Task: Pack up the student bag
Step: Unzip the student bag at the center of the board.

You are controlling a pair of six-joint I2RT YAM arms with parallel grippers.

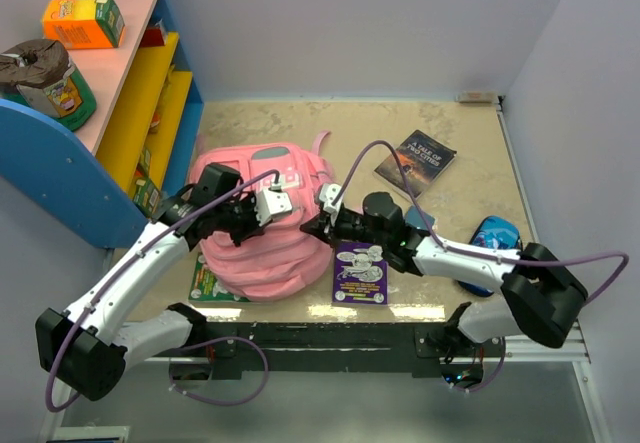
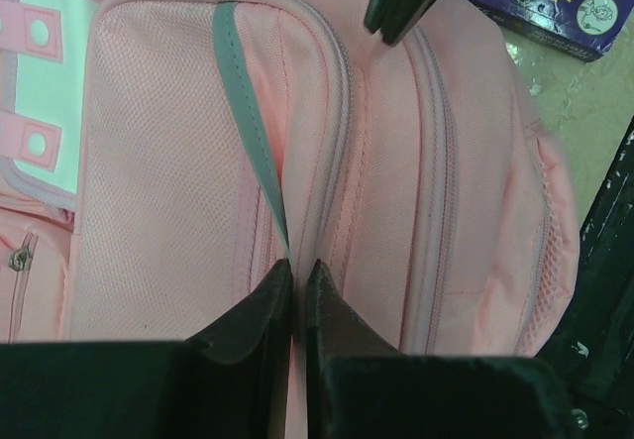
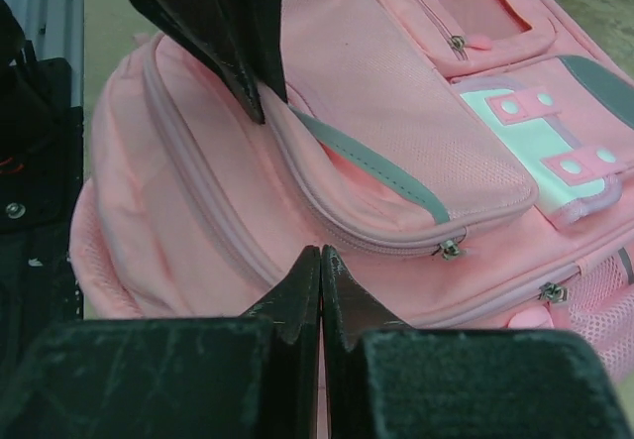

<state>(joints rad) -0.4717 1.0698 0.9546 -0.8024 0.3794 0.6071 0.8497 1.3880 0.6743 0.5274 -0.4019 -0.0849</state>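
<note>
The student bag [image 1: 262, 248] is a pink backpack lying flat, front pockets up, left of the table's middle. It fills the left wrist view [image 2: 168, 191] and the right wrist view [image 3: 396, 162]. My left gripper [image 1: 262, 213] is shut, its tips [image 2: 297, 266] pinching the fold where the grey strip [image 2: 248, 122] meets the front pocket's edge. My right gripper [image 1: 310, 225] is shut, its tips [image 3: 320, 253] in the air just off the pink fabric near the front pocket's zip [image 3: 448, 250]. The two grippers stand close together at the bag. All zips in view look closed.
A purple booklet [image 1: 360, 273] lies right of the bag, under my right arm. A dark book [image 1: 415, 160] lies at the back right, a blue pouch [image 1: 492, 238] at far right. A green booklet [image 1: 208, 283] pokes out under the bag. A shelf unit [image 1: 120, 93] stands left.
</note>
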